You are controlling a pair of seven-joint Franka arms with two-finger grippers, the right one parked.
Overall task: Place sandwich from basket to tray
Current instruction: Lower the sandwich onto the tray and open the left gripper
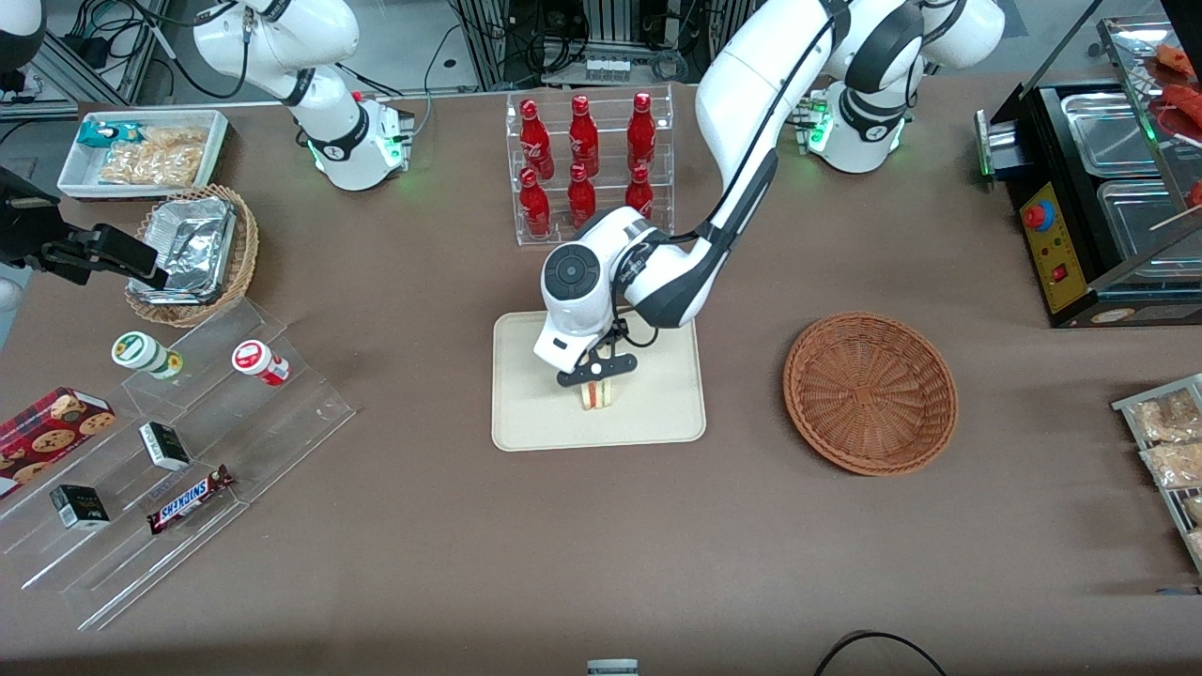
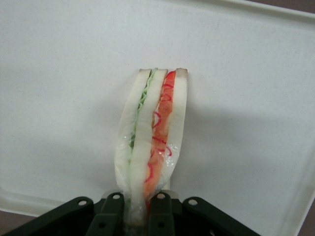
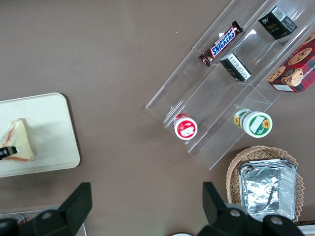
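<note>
**Sandwich over the tray, release still to come**

I have the gripper low over the tray, its fingers pinching the sandwich across the bread faces at one end. In the wrist view the sandwich stands on edge, green filling layer beside the red one, with the cream floor of the tray all around it. The basket sits empty toward the working arm's end of the table, well apart from the tray. So I judge the carry done and the placing step in hand.

I cannot tell for certain whether the sandwich's lower edge already rests on the tray or hangs just above it; from the front it looks at or very near the surface. The next move, as I see it, calls for a small descent if any gap remains, then spreading the fingers and lifting straight up so the bread is not dragged. A wedge standing on edge may tip over once freed; that would still leave it on the tray.

Room is good. The sandwich sits around the tray's middle, with bare tray between it and every rim I can see. The rack of red bottles stands farther from the front camera than the tray, clear of a vertical retreat.
</note>
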